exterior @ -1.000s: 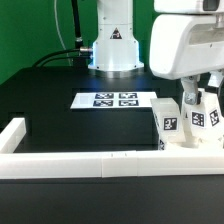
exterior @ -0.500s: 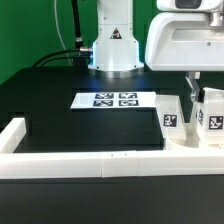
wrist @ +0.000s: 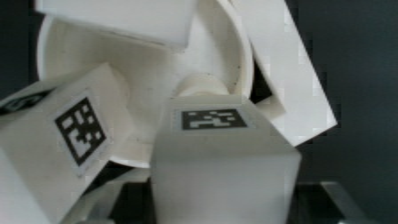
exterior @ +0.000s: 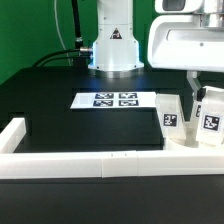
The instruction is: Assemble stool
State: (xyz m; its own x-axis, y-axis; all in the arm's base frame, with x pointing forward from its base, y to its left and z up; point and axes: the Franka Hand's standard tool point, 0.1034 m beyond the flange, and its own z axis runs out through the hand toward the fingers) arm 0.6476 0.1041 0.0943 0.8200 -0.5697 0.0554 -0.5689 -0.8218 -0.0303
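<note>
My gripper (exterior: 204, 94) hangs at the exterior view's far right and is shut on a white stool leg (exterior: 211, 122) with a square tag. In the wrist view that leg (wrist: 217, 150) fills the gap between my dark fingers (wrist: 111, 200), tag facing the camera. A second tagged leg (exterior: 168, 119) stands just to its left in the exterior view and also shows in the wrist view (wrist: 71, 125). White stool parts, the seat (wrist: 125, 55) among them, lie crowded behind the legs. Their outlines are hard to tell apart.
The marker board (exterior: 113, 100) lies flat on the black table in the middle. A long white rail (exterior: 80, 163) borders the front and the exterior view's left. The robot base (exterior: 113, 45) stands at the back.
My gripper has moved toward the exterior view's right with the leg in it. The other leg has shifted slightly, and the marker board has not moved.
</note>
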